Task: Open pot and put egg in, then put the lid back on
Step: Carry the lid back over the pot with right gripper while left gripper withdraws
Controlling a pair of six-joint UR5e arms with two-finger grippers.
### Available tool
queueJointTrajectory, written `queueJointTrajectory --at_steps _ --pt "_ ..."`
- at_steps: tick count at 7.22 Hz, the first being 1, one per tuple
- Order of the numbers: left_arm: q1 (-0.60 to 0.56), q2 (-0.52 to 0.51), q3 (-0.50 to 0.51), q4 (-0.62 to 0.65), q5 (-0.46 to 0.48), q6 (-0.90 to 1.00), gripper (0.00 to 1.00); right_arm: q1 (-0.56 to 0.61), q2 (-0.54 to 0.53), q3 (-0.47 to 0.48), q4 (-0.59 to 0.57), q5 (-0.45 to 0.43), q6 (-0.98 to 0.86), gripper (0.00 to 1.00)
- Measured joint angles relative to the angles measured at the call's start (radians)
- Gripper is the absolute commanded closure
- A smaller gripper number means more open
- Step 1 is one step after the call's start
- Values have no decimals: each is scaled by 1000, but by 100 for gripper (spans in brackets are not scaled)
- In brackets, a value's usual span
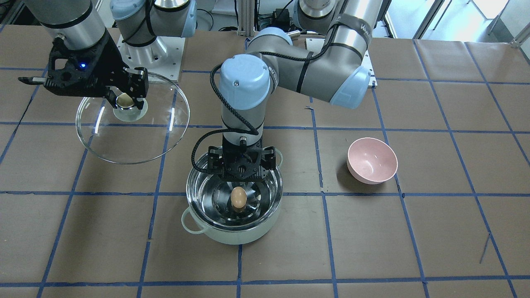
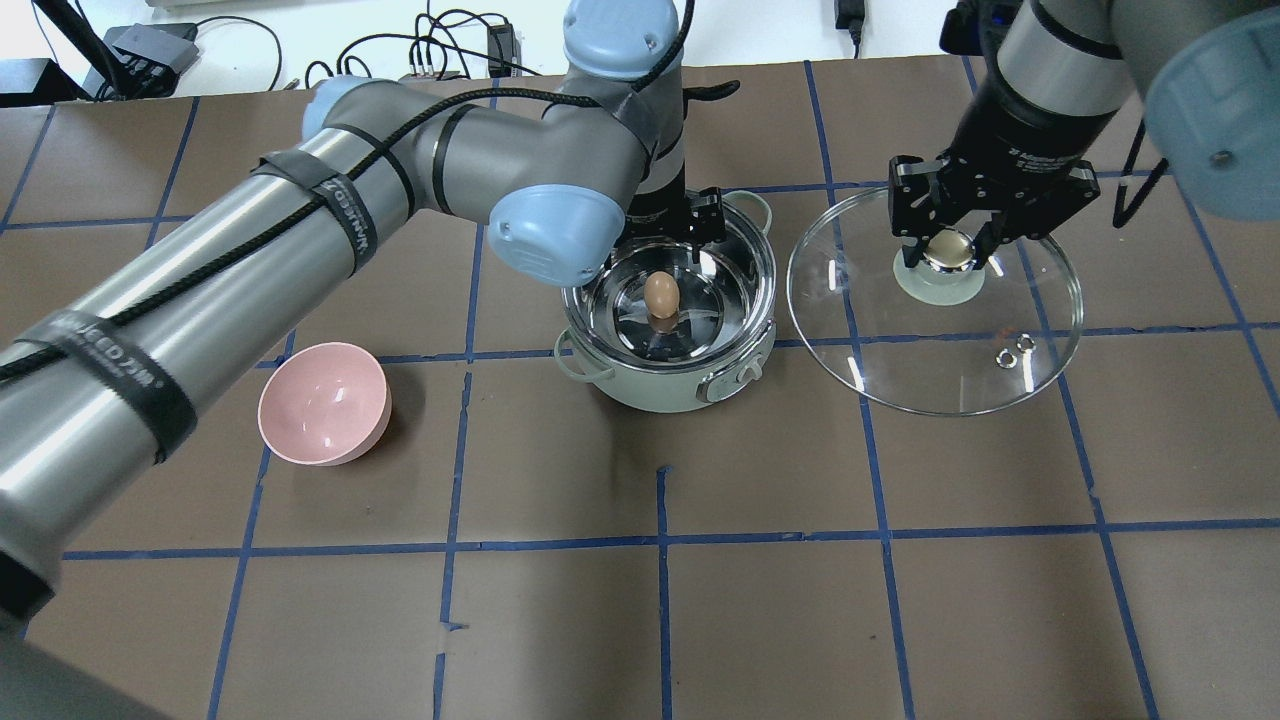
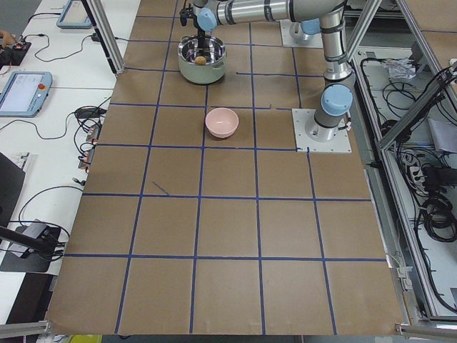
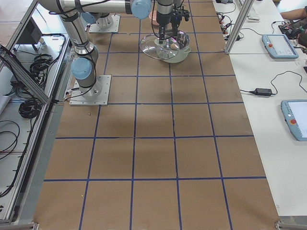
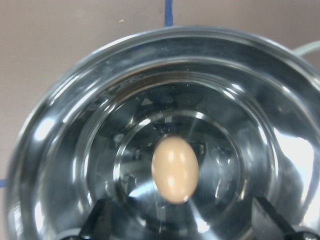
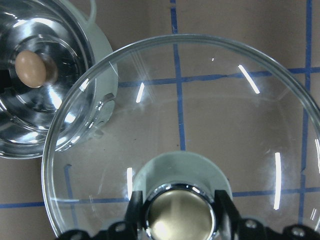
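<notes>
Laterally, just right of round mint-green steel-lined pot (image 2: 690, 385) holding small brown oval egg (image 2: 661, 294): round clear glass lid (image 2: 930, 350), clamped in right hand (image 2: 950, 252); left hand (image 1: 242, 167) splayed, empty, above egg.

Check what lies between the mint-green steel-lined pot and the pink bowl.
Only bare brown paper crossed by a blue tape line separates the round mint-green pot from the pink bowl, per the overhead view.

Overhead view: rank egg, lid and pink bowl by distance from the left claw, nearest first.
1. egg: inside the pot, just below the open left claw.
2. lid: to the view's right of the pot, its knob gripped by the right claw.
3. pink bowl: on the view's left and nearer the camera, clearly farthest.
</notes>
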State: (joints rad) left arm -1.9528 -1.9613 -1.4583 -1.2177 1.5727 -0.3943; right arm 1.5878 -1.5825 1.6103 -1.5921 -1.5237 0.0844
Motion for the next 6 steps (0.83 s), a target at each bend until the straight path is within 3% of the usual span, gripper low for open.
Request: queueJointTrajectory --at_steps 3,6 --pt "130 254 -12 -335 -18 145 0 196 136 -36 -182 0 228 73" --pt "313 371 -63 -446 -17 334 0 293 268 -54 -360 13 358 73"
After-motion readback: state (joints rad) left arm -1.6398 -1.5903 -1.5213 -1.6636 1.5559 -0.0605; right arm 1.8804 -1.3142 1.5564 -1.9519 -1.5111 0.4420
